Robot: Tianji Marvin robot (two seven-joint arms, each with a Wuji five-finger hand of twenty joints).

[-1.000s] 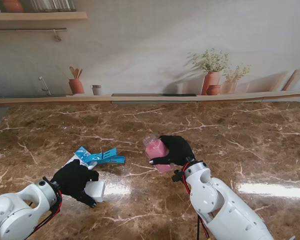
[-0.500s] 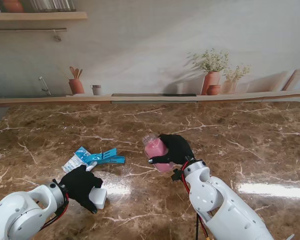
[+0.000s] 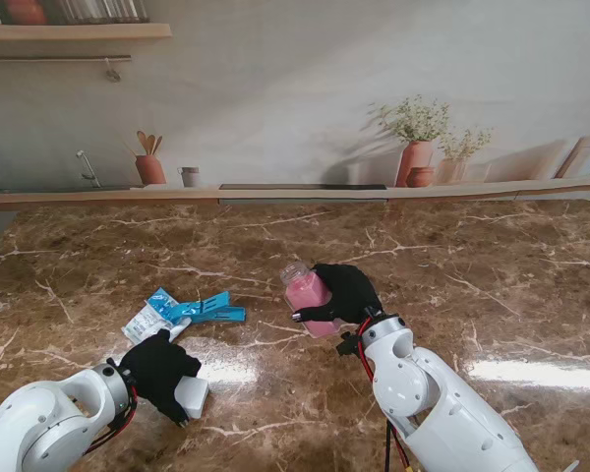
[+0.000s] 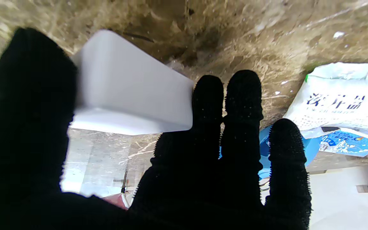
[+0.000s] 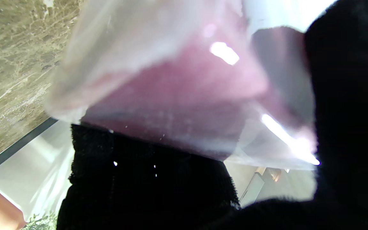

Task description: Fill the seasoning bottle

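My right hand (image 3: 346, 293) is shut on the clear seasoning bottle (image 3: 305, 293), which has pink contents. It holds the bottle off the table near the middle, tilted with its open mouth up and toward my left. The bottle (image 5: 177, 86) fills the right wrist view. My left hand (image 3: 159, 366) is near the front left, shut on a white rectangular cap (image 3: 192, 397) that sits low at the table. In the left wrist view the thumb and fingers (image 4: 228, 134) flank the cap (image 4: 129, 89). A blue-and-white seasoning packet (image 3: 147, 317) with a blue clip (image 3: 211, 310) lies just beyond my left hand.
The brown marble table (image 3: 452, 256) stretches to a back ledge. On the ledge stand a terracotta vase with flowers (image 3: 415, 160) at the right and a utensil pot (image 3: 149, 169) at the left.
My left hand has lowered the white cap toward the table. The right hand and bottle have barely moved.
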